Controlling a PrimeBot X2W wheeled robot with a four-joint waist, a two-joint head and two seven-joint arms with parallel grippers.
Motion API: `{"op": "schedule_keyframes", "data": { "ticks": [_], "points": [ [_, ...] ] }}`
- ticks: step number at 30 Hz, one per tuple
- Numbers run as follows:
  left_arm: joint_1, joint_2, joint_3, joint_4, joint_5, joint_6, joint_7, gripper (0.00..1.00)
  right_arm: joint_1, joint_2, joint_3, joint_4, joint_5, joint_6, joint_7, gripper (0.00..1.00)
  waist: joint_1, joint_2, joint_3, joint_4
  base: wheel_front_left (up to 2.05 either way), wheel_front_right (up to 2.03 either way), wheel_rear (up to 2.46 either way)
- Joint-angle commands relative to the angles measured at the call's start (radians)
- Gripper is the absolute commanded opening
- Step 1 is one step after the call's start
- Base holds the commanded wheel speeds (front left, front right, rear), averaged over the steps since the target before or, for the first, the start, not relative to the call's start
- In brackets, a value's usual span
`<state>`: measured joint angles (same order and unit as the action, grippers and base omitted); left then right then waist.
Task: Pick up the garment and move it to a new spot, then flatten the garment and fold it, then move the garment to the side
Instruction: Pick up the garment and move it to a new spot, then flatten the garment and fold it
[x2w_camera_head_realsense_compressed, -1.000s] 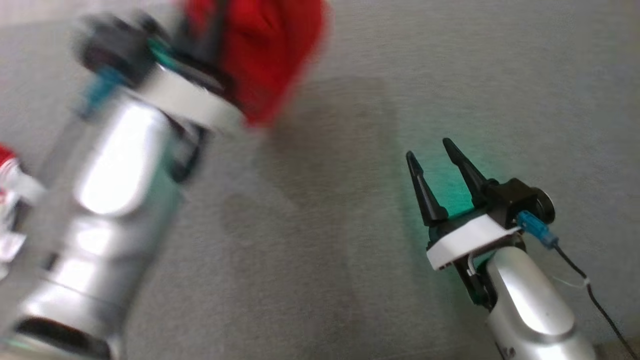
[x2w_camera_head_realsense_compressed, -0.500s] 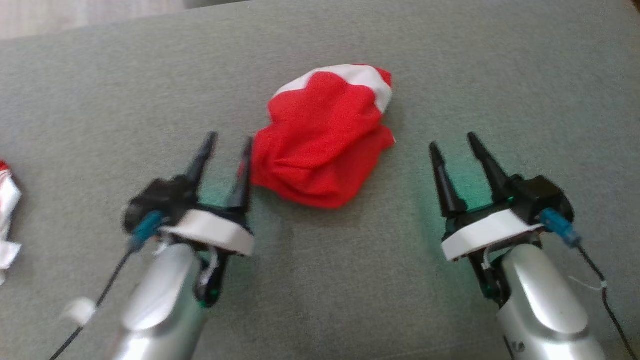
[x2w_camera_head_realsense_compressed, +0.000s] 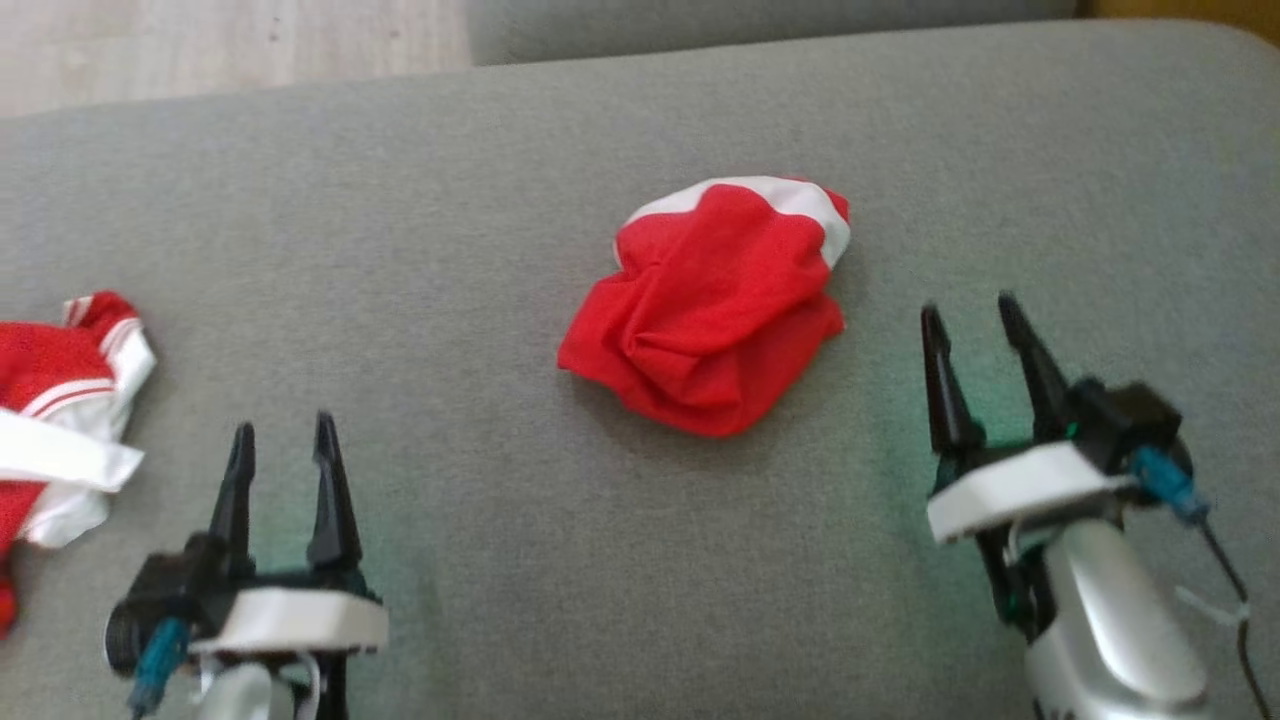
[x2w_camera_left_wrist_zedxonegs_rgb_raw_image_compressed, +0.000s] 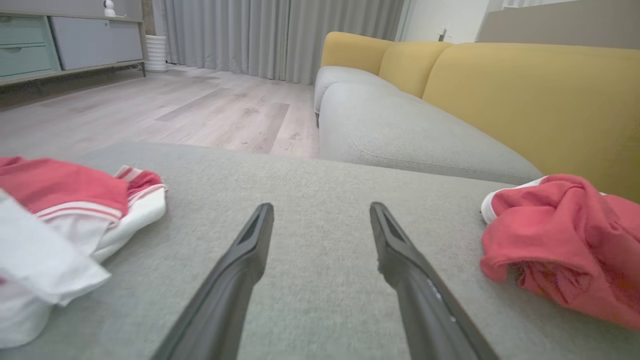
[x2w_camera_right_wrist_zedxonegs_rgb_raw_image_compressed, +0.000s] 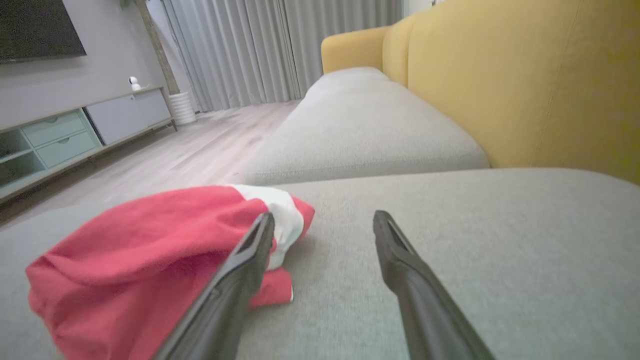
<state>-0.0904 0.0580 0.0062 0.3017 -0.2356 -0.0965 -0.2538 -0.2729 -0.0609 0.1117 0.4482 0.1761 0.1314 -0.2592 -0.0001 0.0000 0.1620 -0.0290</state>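
Observation:
The garment (x2w_camera_head_realsense_compressed: 710, 310) is a crumpled red piece with a white band, lying bunched on the grey sofa seat (x2w_camera_head_realsense_compressed: 500, 180) in the middle of the head view. It also lies at the right of the left wrist view as the garment (x2w_camera_left_wrist_zedxonegs_rgb_raw_image_compressed: 565, 240) and at the left of the right wrist view as the garment (x2w_camera_right_wrist_zedxonegs_rgb_raw_image_compressed: 145, 255). My left gripper (x2w_camera_head_realsense_compressed: 282, 435) stands open at the lower left, well apart from it, with nothing between its fingers. My right gripper (x2w_camera_head_realsense_compressed: 972, 318) is open just right of the garment, holding nothing.
A second red and white garment (x2w_camera_head_realsense_compressed: 60, 420) lies heaped at the seat's left edge. Yellow backrest cushions (x2w_camera_left_wrist_zedxonegs_rgb_raw_image_compressed: 525, 95) rise beyond the seat. Wooden floor (x2w_camera_left_wrist_zedxonegs_rgb_raw_image_compressed: 175, 105), a low cabinet (x2w_camera_right_wrist_zedxonegs_rgb_raw_image_compressed: 75, 135) and grey curtains lie farther off.
My left gripper let go of the red garment, which now rests on the seat, and drew back to the lower left. The head camera has shifted. The right gripper stayed open.

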Motion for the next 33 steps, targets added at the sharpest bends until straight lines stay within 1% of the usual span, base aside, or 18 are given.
{"op": "schedule_keyframes", "data": {
  "ticks": [1,7,10,17,23,27,30,33],
  "points": [
    [-0.011,0.004,0.04,-0.041,0.011,-0.007,-0.008,1.0,0.002,0.01,0.02,-0.019,0.0,-0.001,-0.003,1.0,0.0001,0.0,-0.014,0.011,0.0,0.0,0.0],
    [0.06,-0.007,0.042,-0.059,0.038,-0.023,-0.008,1.0,0.048,0.01,0.017,0.008,0.001,-0.001,-0.003,1.0,0.0001,0.0,-0.044,0.022,0.0,0.0,0.0],
    [0.074,-0.007,0.027,-0.063,0.022,-0.026,-0.008,1.0,0.058,0.01,0.025,0.019,-0.001,-0.001,-0.003,1.0,0.0001,0.0,-0.051,0.026,0.0,0.0,0.0],
    [0.074,-0.008,-0.003,-0.06,0.01,-0.027,-0.008,1.0,0.052,0.01,0.03,0.035,-0.006,-0.001,-0.003,1.0,0.0001,0.0,-0.048,0.039,0.0,0.0,0.0],
    [0.052,-0.008,-0.036,-0.052,0.003,-0.028,-0.008,1.0,0.003,0.006,0.034,0.072,-0.02,-0.001,-0.003,1.0,0.0001,0.0,-0.017,0.069,0.0,0.0,0.0],
    [0.027,-0.008,-0.065,-0.049,-0.01,-0.029,-0.008,1.0,-0.064,-0.004,0.018,0.142,-0.035,-0.001,-0.003,1.0,0.0001,0.0,0.022,0.112,0.0,0.0,0.0],
    [0.01,-0.008,-0.07,-0.06,-0.036,-0.018,-0.008,1.0,-0.12,-0.013,-0.004,0.215,-0.059,-0.001,-0.003,1.0,0.0001,0.0,0.047,0.15,0.0,0.0,0.0],
    [0.0,-0.008,-0.076,-0.061,-0.039,-0.016,-0.008,1.0,-0.172,-0.014,-0.035,0.291,-0.083,-0.001,-0.003,1.0,0.0001,0.0,0.07,0.182,0.0,0.0,0.0]
  ]
}}
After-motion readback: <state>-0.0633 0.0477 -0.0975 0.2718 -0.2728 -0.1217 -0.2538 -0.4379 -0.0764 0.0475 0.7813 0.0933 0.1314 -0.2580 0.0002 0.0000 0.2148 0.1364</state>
